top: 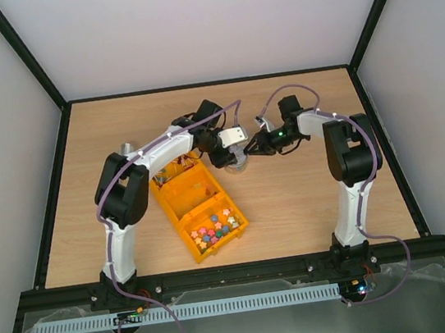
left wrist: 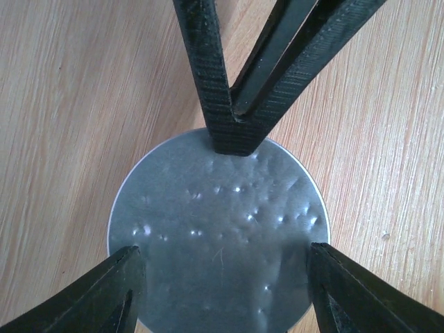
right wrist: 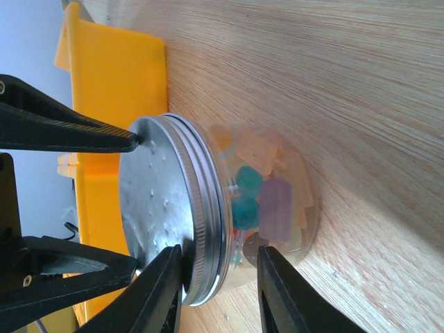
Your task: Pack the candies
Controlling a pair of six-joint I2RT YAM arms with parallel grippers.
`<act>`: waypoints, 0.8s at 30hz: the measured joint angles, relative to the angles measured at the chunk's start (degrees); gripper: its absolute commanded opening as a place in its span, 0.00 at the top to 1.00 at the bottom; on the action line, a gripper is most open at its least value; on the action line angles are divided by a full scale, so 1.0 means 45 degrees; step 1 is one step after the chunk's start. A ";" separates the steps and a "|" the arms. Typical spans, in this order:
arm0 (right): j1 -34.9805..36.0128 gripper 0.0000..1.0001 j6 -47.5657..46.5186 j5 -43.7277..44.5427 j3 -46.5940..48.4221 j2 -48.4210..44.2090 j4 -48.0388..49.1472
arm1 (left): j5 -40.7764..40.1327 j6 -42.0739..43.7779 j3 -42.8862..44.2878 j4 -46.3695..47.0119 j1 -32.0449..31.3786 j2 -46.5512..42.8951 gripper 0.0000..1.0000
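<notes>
Left tool (left wrist: 222, 277): open, with the tips set apart on the metal lid's flat top, inside its rim.
Right tool (right wrist: 218, 277): narrow, with the tips set at the jar's side by the lid edge; whether anything is pinched cannot be told.
Jar (right wrist: 277, 201): clear, upright on the tabletop (top: 309, 196), lidded, holding teal, purple and orange candies (right wrist: 246, 187).
Bin (top: 188, 189): orange, beside the jar; loose candies (top: 213, 231) of many colours are held in the near compartment.

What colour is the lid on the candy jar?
Silver, shiny metal with little dents. The lid shows best in the left wrist view.
</notes>
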 measured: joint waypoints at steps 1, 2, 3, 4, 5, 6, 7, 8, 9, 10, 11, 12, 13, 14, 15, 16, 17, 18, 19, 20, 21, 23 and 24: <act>-0.0005 0.71 -0.0015 -0.0058 -0.0010 0.0000 0.0044 | -0.0034 0.0000 0.0000 0.0039 0.0000 0.0000 0.33; -0.0005 0.71 -0.0029 -0.0087 -0.0010 0.0000 0.0063 | -0.0063 0.0000 0.0005 0.0049 0.0000 0.0000 0.33; -0.0005 0.70 -0.0044 -0.0102 -0.0010 0.0000 0.0078 | -0.0092 0.0005 0.0029 0.0024 0.0000 0.0000 0.32; -0.0005 0.69 -0.0049 -0.0107 -0.0010 0.0000 0.0078 | -0.0121 0.0005 0.0063 -0.0019 0.0000 0.0015 0.32; -0.0005 0.67 -0.0058 -0.0117 -0.0005 0.0000 0.0078 | -0.0146 0.0005 0.0136 -0.0097 0.0000 0.0039 0.31; -0.0005 0.63 -0.0073 -0.0112 -0.0005 0.0000 0.0078 | -0.0151 0.0010 0.0223 -0.0180 0.0005 0.0083 0.30; -0.0010 0.59 -0.0097 -0.0102 -0.0005 0.0000 0.0078 | -0.0136 0.0015 0.0287 -0.0243 0.0005 0.0097 0.28; -0.0034 0.54 -0.0165 -0.0053 -0.0019 -0.0005 0.0107 | -0.0131 0.0005 0.0335 -0.0316 0.0015 0.0097 0.27; -0.0092 0.49 -0.0214 -0.0019 -0.0092 -0.0034 0.0185 | -0.0107 0.0005 0.0359 -0.0389 0.0019 0.0097 0.26; -0.0146 0.44 -0.0238 0.0068 -0.0248 -0.0112 0.0340 | -0.0053 0.0015 0.0413 -0.0515 0.0019 0.0097 0.25; -0.0185 0.40 -0.0311 0.0136 -0.0515 -0.0282 0.0500 | 0.0000 0.0010 0.0481 -0.0641 0.0019 0.0102 0.24; -0.0253 0.37 -0.0350 0.0209 -0.0797 -0.0505 0.0593 | 0.0063 0.0000 0.0597 -0.0792 0.0024 0.0102 0.23; -0.0321 0.35 -0.0418 0.0321 -0.1069 -0.0767 0.0670 | 0.0131 0.0000 0.0714 -0.0899 0.0049 0.0097 0.22; -0.0369 0.34 -0.0510 0.0389 -0.1277 -0.1005 0.0772 | 0.0219 -0.0019 0.0884 -0.1025 0.0073 0.0102 0.21; -0.0432 0.31 -0.0597 0.0471 -0.1496 -0.1336 0.0879 | 0.0306 -0.0039 0.1088 -0.1132 0.0073 0.0097 0.20; -0.0466 0.29 -0.0729 0.0534 -0.1661 -0.1715 0.1010 | 0.0393 -0.0063 0.1292 -0.1209 0.0078 0.0097 0.19; -0.0505 0.26 -0.0835 0.0607 -0.1787 -0.2108 0.1185 | 0.0471 -0.0097 0.1472 -0.1234 0.0078 0.0097 0.18; -0.0515 0.24 -0.0884 0.0661 -0.1870 -0.2438 0.1355 | 0.0534 -0.0121 0.1598 -0.1229 0.0078 0.0092 0.18; -0.0534 0.23 -0.1015 0.0748 -0.1982 -0.2861 0.1613 | 0.0607 -0.0141 0.1700 -0.1219 0.0078 0.0073 0.17; -0.0539 0.21 -0.1137 0.0840 -0.2098 -0.3298 0.1860 | 0.0661 -0.0175 0.1773 -0.1243 0.0083 0.0053 0.16; -0.0539 0.19 -0.1258 0.0957 -0.2229 -0.3750 0.2142 | 0.0709 -0.0194 0.1792 -0.1239 0.0097 0.0029 0.15; -0.0539 0.02 -0.1467 0.1277 -0.2633 -0.4668 0.2807 | 0.0835 -0.0238 0.1797 -0.1297 0.0170 -0.0005 0.12; -0.0539 0.01 -0.1637 0.1540 -0.3128 -0.5124 0.3439 | 0.0908 -0.0257 0.1792 -0.1302 0.0194 -0.0015 0.11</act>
